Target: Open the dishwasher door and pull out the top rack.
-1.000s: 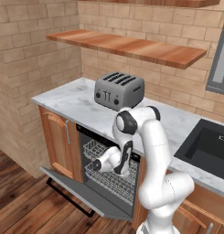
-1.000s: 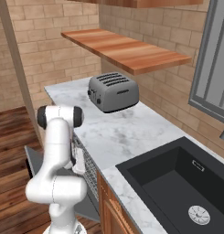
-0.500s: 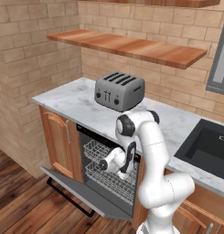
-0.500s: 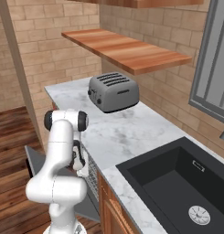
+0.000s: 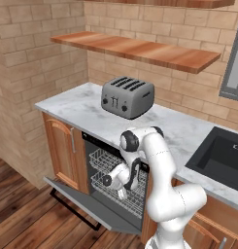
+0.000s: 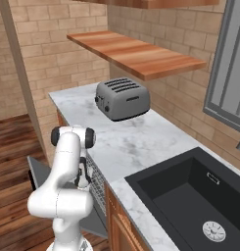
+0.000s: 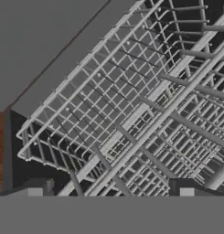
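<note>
- Your claw [image 7: 110,192] is spread wide with nothing between its two dark tips [image 7: 34,188]; it hangs inside the dishwasher opening, looking down on wire.
- The wide flat grey metal dishwasher door [image 5: 86,203] is already folded down below and in front of the claw, its long black bar handle [image 5: 74,210] hanging off the outer edge, so the first half of the task looks done.
- The shallow silver-white wire top rack [image 5: 105,161] sits just beside the claw, on its upper side, and appears to be mostly inside the cavity; a second similar wire basket [image 5: 125,195] lies beneath the claw.
- In the hand view, the front rim wire [image 7: 63,129] runs diagonally ahead of the tips. Which basket that rim belongs to I cannot tell for certain, so check height before closing.
- To do this step well, straddle one rim wire squarely, clench fully, then draw straight out along the door's direction, without lifting or twisting.
- Keep the wrist clear of the marble desk [image 5: 81,106] edge above.
- No brand, label or readable writing shows anywhere, including on the grey four-slot toaster [image 5: 127,97].
</note>
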